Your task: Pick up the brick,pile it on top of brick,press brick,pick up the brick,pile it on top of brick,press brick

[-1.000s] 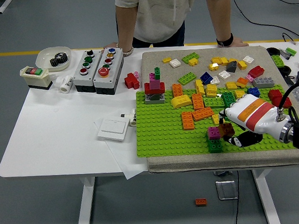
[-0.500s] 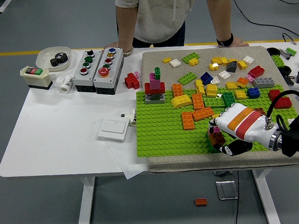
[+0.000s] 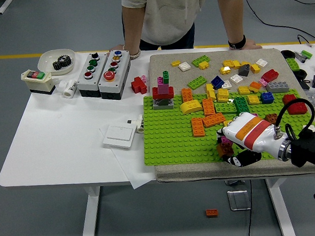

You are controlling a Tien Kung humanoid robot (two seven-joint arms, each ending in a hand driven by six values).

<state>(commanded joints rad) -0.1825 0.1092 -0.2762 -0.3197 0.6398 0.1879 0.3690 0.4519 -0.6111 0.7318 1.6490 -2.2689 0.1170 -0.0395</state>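
Note:
My right hand (image 3: 231,150), white with an orange and red band, reaches in from the lower right and lies low over the front right of the green baseplate (image 3: 169,138). Its fingers curl around a small brown brick (image 3: 227,149), held against a pink brick (image 3: 223,140) at the plate's front edge. The hand hides most of the stack, so I cannot tell how the bricks seat. Farther back on the plate stands a tower (image 3: 163,91) of grey, red, pink and green bricks. My left arm is out of view.
Loose bricks (image 3: 235,73) of many colours lie on the beige mat behind the plate, and orange bricks (image 3: 206,120) sit on it. Two button boxes (image 3: 102,73), a white bowl (image 3: 55,61) and a white switch (image 3: 119,135) are at the left. A person's hands (image 3: 244,44) rest on the far edge.
My right hand has moved left and down with the brown brick, from beside the pink and green stack to over it. The person has not moved.

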